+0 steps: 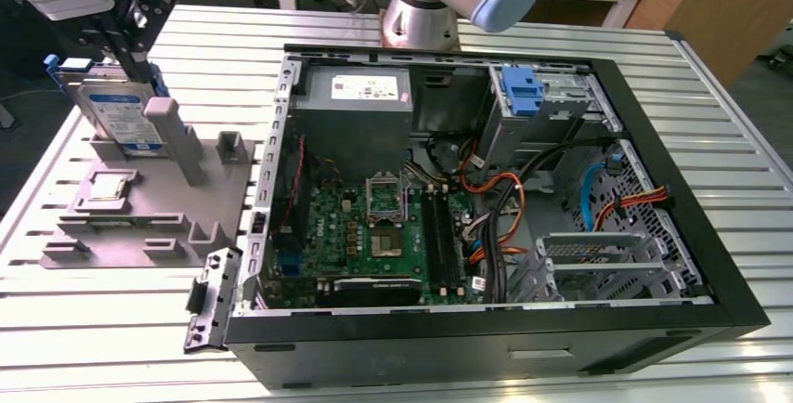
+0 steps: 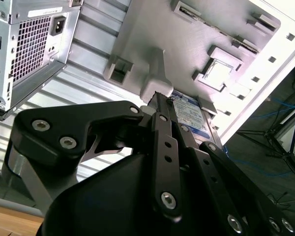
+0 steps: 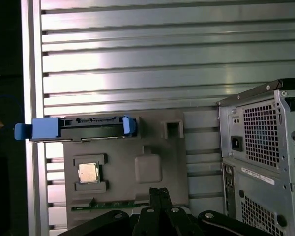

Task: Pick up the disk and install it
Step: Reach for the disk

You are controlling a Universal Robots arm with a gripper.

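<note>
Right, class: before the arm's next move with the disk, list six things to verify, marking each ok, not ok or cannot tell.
1. The disk stands upright in the grey fixture: ok.
2. The blue carrier frame is on the disk: ok.
3. The gripper is at the disk's top end in the exterior view: ok.
4. The gripper is centred on the disk: cannot tell.
5. The computer case is open: ok.
6. The drive bay is free for the disk: cannot tell.
</note>
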